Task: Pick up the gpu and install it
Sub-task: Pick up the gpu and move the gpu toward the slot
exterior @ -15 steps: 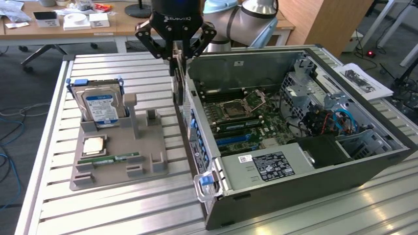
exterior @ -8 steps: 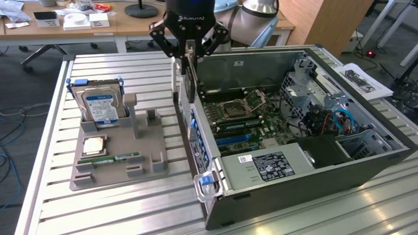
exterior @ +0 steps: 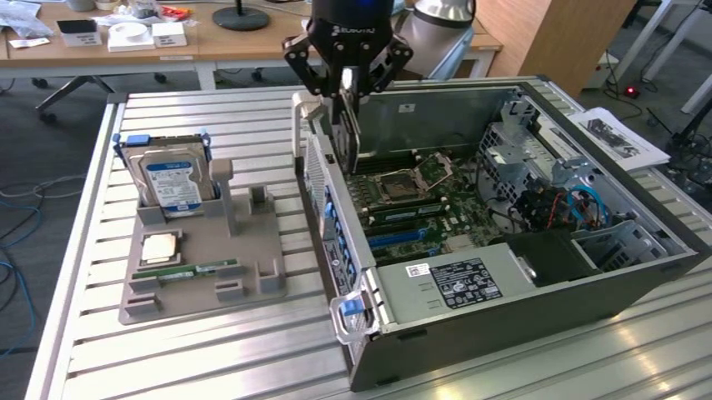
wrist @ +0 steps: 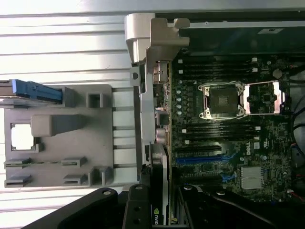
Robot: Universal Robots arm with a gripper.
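Claw (exterior: 347, 85) is clenched on the gpu (exterior: 347, 137), fingers held apart by its thickness. The card hangs on end and is edge-on to both cameras. In the wrist view I can see the green board edge and a bit of the cooler label running down from the fingers.

Position: card is over the open computer case (exterior: 623, 250), right at the rear wall on the exterior view's left, above the motherboard (exterior: 445, 200). It isn't seated. Its lower end looks clear of the board, but I can't tell how close.

The grey parts tray (exterior: 262, 279) sits outside the case with the hard drive (exterior: 172, 179) and memory stick (exterior: 189, 271) on it.

My read: pickup is done and the install step is in hand, at the approach to the slot.

As I judge it, seating calls for the connector edge parallel to and directly over the blue slot (wrist: 200, 160), with the bracket end at the rear wall opening. The card hanging on end looks off from the slot line, though these angles don't let me confirm that. Clearance at the rear wall looks tight, so the bracket could snag there.
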